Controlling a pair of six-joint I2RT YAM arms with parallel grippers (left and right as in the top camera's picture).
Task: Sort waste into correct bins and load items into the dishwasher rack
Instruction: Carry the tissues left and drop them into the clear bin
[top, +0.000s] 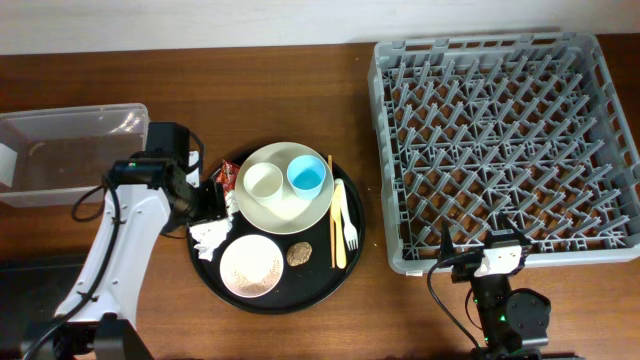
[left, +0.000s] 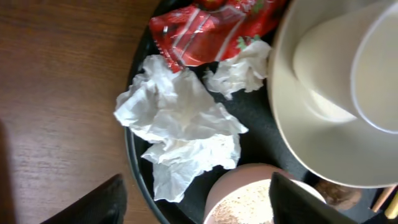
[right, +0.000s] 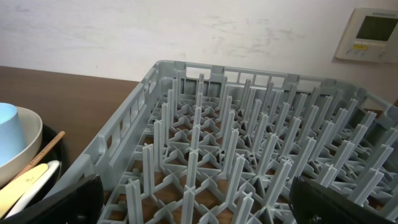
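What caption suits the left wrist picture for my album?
Open left gripper hovers over crumpled tissues beside a red wrapper on the black tray.

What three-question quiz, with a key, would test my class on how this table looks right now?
1. True or false: the blue cup stands on the cream plate.
2. What lies closest below the left gripper? A: crumpled tissues. B: pale yellow fork. C: dishwasher rack.
3. What does the pink bowl hold?
Key: 1 true; 2 A; 3 pale rice-like grains.
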